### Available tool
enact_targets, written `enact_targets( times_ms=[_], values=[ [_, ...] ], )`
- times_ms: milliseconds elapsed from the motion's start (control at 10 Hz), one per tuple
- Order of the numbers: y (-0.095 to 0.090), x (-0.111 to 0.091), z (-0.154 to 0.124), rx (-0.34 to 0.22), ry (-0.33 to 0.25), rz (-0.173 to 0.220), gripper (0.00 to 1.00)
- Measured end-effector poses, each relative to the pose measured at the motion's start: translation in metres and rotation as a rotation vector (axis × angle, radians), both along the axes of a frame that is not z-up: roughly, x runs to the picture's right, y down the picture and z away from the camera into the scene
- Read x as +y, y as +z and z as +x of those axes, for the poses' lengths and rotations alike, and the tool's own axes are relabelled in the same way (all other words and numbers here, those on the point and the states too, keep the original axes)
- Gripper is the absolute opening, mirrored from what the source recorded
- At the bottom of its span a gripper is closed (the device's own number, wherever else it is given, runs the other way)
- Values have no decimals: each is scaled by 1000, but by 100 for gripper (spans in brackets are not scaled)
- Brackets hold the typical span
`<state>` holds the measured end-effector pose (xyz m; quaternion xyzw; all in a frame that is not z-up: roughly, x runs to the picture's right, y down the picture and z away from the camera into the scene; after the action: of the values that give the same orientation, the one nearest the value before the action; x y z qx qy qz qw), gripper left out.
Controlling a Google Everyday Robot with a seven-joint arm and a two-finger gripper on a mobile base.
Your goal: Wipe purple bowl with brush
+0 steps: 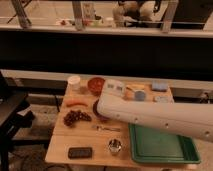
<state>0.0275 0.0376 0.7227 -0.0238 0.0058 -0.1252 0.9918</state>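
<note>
Shallow dark purple-maroon round bowl (pixel 95 109), upright, only its left rim showing past the white arm (pixel 150 114); gripper hidden behind that arm.

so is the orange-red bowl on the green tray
No, the orange-red bowl sits on the table beside the white cup; the arm hides the gripper near the purple bowl.
</note>
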Motion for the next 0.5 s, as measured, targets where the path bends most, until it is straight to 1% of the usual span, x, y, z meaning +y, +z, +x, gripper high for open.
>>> enact_targets(
  times_ms=[200, 500],
  values=[
    [5, -4, -11, -10, -11, 3, 0],
    [10, -1, -35, -46, -29, -2, 0]
  ],
)
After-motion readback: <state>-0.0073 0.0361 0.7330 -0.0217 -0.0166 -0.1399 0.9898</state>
